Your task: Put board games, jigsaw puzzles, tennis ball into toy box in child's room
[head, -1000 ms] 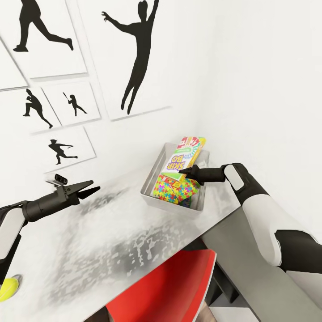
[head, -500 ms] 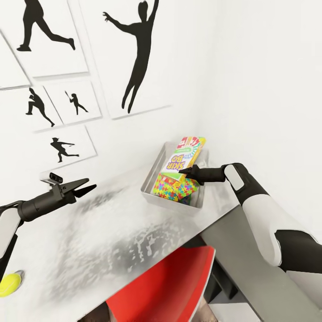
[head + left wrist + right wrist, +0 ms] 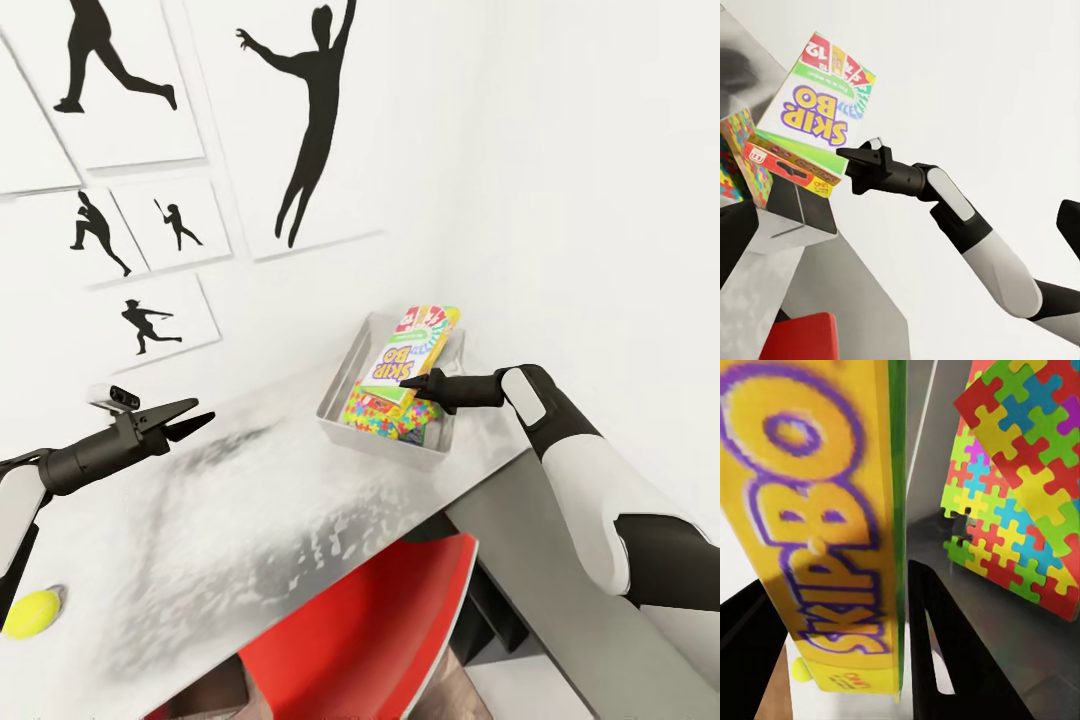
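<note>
Two grippers: right gripper (image 3: 408, 380) clamps SKIP-BO game (image 3: 408, 353) (over toy box (image 3: 340, 400)); left gripper (image 3: 200, 415) parted, empty.

glossy printed skip-bo box (image 3: 410, 352), speckled matt table (image 3: 300, 520).

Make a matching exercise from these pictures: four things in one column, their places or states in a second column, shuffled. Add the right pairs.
Things:
1. SKIP-BO board game
2. tennis ball
3. jigsaw puzzles
4. left end effector

Places or states:
A. open, holding nothing, above the table
B. on the table near the left arm
C. propped up in the toy box, between the right end effector's fingers
D. in the toy box, beside the game

Pairs: 1-C, 2-B, 3-D, 4-A
</note>
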Tool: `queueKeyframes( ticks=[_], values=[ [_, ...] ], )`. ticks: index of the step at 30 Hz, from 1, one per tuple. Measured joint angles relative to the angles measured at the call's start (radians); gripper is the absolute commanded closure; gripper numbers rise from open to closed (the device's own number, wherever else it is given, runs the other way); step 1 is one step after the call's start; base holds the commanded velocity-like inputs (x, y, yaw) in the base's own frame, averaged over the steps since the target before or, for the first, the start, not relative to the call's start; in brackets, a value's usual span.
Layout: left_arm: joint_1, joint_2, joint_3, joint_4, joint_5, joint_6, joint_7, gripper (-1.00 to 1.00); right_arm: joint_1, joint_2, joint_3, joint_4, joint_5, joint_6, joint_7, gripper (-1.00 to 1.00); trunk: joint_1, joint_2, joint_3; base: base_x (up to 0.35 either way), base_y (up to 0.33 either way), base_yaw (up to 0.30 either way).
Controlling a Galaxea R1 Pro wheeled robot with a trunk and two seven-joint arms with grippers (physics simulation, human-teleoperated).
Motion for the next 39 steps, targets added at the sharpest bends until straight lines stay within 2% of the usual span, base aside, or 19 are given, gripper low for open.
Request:
queueKeyframes(
  ticks=[13, 14, 39],
  values=[
    [0.0, 0.0, 0.0, 0.0, 0.0, 0.0, 0.0, -1.0, 0.0, 0.0, 0.0, 0.0, 0.0, 0.0, 0.0, 1.0, 0.0, 0.0, 0.0, -0.024, 0.018, 0.0],
    [0.0, 0.0, 0.0, 0.0, 0.0, 0.0, 0.0, -1.0, 0.0, -0.001, 0.0, 0.0, 0.0, 0.0, 0.0, -1.0, 0.0, 0.0, 0.0, 0.0, 0.0, 0.0],
    [0.0, 0.0, 0.0, 0.0, 0.0, 0.0, 0.0, -1.0, 0.0, -0.005, -0.001, 0.0, -0.001, 0.002, 0.003, -1.0, 0.0, 0.0, 0.0, 0.0, 0.0, 0.0]
  ],
)
